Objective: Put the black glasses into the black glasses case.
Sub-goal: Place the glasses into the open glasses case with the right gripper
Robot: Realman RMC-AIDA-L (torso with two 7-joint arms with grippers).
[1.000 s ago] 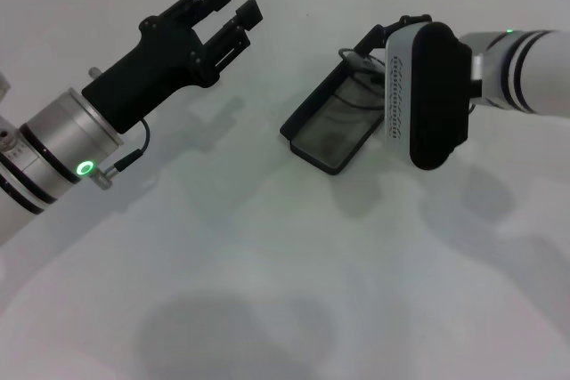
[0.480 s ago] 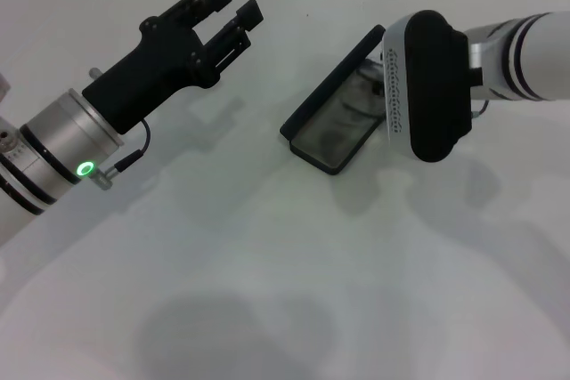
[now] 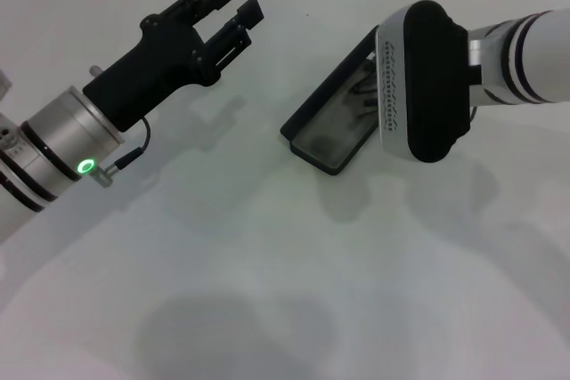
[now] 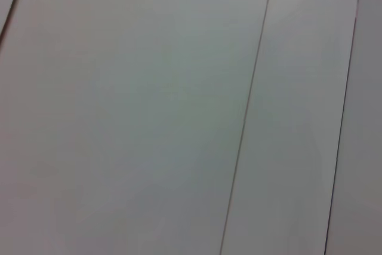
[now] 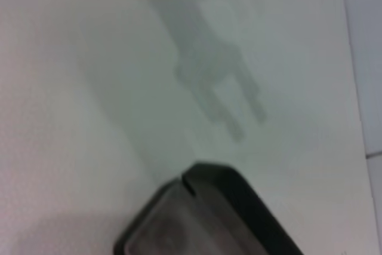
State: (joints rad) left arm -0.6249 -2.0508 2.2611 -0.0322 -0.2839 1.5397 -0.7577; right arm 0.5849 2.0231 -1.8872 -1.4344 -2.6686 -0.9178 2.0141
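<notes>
One arm is nearer: the right gripper (image 3: 370, 86), fingers hidden, hangs over the black glasses case (image 3: 331, 120), while the left gripper (image 3: 230, 8), fingers more than half open, idles apart.

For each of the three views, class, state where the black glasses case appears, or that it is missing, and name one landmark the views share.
Head view: the black glasses case lies open right of centre, partly behind the right arm.
Left wrist view: not in it; only pale surface with seams.
Right wrist view: one rounded end of the case shows at the bottom edge.
Shared landmark: the white table under the case.
</notes>
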